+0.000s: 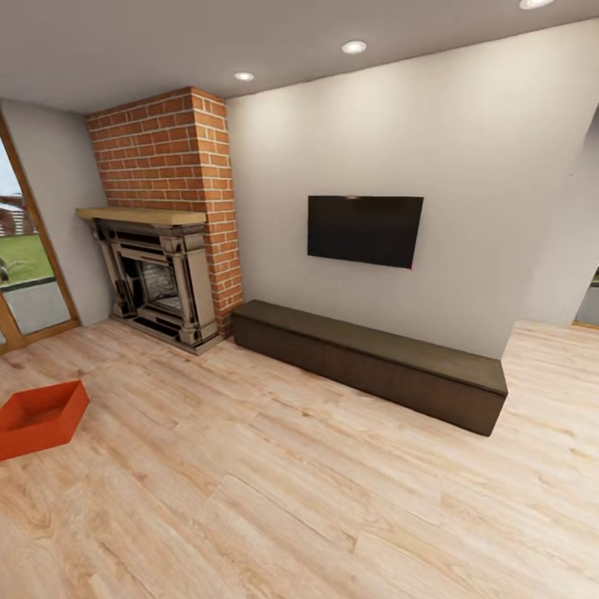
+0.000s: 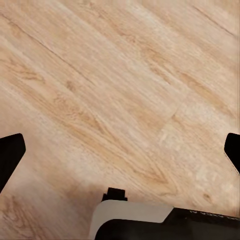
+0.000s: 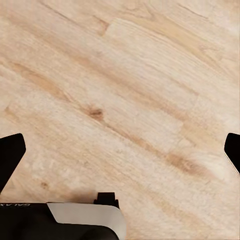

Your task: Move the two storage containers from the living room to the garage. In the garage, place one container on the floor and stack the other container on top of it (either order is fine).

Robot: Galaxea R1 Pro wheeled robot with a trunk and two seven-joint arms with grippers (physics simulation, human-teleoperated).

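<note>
Head view takes in the living room: one storage container [image 1: 40, 416], orange-red and open-topped, sits on the light wood plank floor [image 1: 316, 499] at the far left edge of the frame, partly cut off by it. It looks empty inside. It sits well apart from everything else, in front of the wood-framed glass door [image 1: 25, 274].

Back corner has the red brick fireplace [image 1: 162, 249] with a wooden mantel and dark surround. Right of it a long, low dark cabinet [image 1: 374, 362] runs along the pale wall [image 1: 466, 150], and a black TV [image 1: 364, 230] hangs on the wall above it. Recessed ceiling lights [image 1: 353, 47] overhead. Open planks lie between the camera and the container, with nothing in between.

Wrist views add what the head view lacks: the grippers. Left wrist view: left gripper [image 2: 120, 150] over bare planks, dark fingertips [image 2: 10, 155] at both frame edges, jaws wide apart, nothing held, nothing touched. A white and black part of the robot's body shows at the bottom edge.

Right wrist view: right gripper [image 3: 120, 150] over planks too, dark fingertips [image 3: 10, 155] at the frame edges, jaws wide apart, holding nothing and touching nothing.
</note>
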